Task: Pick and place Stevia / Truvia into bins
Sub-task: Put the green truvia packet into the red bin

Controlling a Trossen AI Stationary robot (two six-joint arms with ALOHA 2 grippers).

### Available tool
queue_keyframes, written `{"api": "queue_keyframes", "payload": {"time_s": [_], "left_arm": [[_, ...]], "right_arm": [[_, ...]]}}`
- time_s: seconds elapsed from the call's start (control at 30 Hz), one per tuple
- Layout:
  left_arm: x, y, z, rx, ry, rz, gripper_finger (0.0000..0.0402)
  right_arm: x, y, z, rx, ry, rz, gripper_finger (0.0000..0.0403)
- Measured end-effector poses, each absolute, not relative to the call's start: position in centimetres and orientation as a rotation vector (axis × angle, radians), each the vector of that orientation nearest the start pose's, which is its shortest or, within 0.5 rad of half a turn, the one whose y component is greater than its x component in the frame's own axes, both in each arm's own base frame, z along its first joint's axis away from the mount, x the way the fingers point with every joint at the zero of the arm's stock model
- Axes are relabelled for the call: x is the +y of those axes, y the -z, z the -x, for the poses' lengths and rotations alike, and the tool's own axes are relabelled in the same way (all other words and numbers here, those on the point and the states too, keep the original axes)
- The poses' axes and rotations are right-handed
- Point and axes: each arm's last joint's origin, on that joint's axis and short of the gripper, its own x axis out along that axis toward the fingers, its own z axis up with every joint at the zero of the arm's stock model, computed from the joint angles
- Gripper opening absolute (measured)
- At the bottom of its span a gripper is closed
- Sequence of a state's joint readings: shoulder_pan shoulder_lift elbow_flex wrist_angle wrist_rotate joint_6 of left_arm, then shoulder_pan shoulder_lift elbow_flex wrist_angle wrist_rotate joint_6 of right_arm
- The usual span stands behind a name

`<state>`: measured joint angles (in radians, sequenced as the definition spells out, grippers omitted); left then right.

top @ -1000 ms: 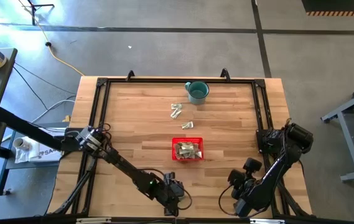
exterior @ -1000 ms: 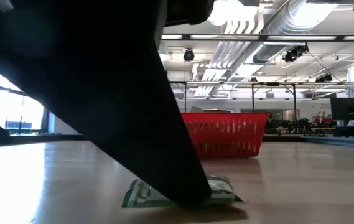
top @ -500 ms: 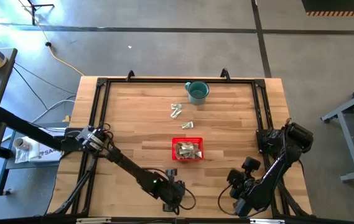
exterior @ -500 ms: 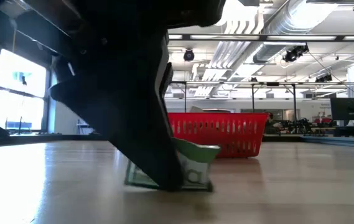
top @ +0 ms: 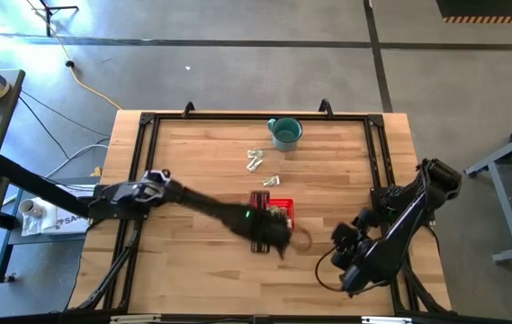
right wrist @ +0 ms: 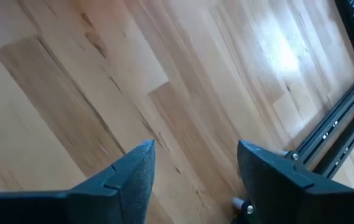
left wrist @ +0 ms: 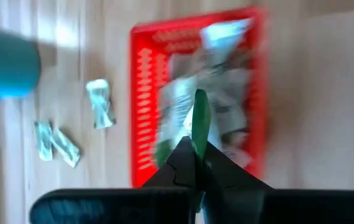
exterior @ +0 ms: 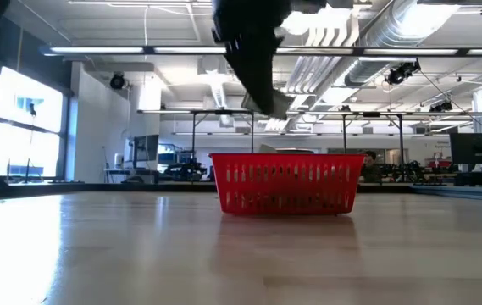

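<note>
Left end effector (left wrist: 196,163) is pinched tight on one sweetener packet (left wrist: 200,121), paper edge-on between the tips, long axis running straight out from the fingers. The key bit imo: the red basket (top: 286,210) sits right under it. In the low view the held packet hangs above the basket's rim, not touching, so the drop prob just needs the fingers to let go, maybe w/ a small dip first.

Basket is small, square, plastic w/ slotted mesh walls, already has a few crumpled packets in it. More loose packets (top: 256,160) lie on the wood surface (top: 193,162) between the basket and the teal mug (top: 285,132). They're thin, pale w/ green print, wrinkly, so likely fiddly to pinch flat off the wood.

Right end effector (right wrist: 192,165) is well off to the side near the surface's right edge, fingers parted, holding nothing, only bare planks under it. Left arm is def the nearer one.
</note>
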<state>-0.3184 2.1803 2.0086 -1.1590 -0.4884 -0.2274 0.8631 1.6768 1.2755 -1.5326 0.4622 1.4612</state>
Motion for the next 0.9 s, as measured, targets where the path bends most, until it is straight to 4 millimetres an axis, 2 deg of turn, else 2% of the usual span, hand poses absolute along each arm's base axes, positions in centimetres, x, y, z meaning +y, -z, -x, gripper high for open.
{"api": "queue_keyframes", "payload": {"time_s": [0.13,0.3,0.57,0.73,0.9], "left_arm": [[-9.3,-23.6,-43.7,1.254,-0.188,-0.182,0.0046],[-8.0,-22.7,-44.9,1.214,0.018,-0.043,0.0034],[-5.3,-19.2,-44.9,1.229,-0.047,0.029,0.0046],[-4.3,-16.8,-44.1,1.286,-0.029,0.096,0.0037],[-4.9,-16.8,-43.6,1.338,0.024,0.124,0.0054]], "right_arm": [[19.4,-24.1,-17.7,1.220,0.741,0.012,0.0212],[20.0,-24.1,-17.0,1.227,0.711,0.021,0.0212],[20.3,-24.1,-16.7,1.212,0.691,0.045,0.0209],[20.2,-24.0,-16.9,1.214,0.697,0.034,0.0209],[19.7,-24.0,-17.4,1.231,0.725,0.000,0.0209]]}}
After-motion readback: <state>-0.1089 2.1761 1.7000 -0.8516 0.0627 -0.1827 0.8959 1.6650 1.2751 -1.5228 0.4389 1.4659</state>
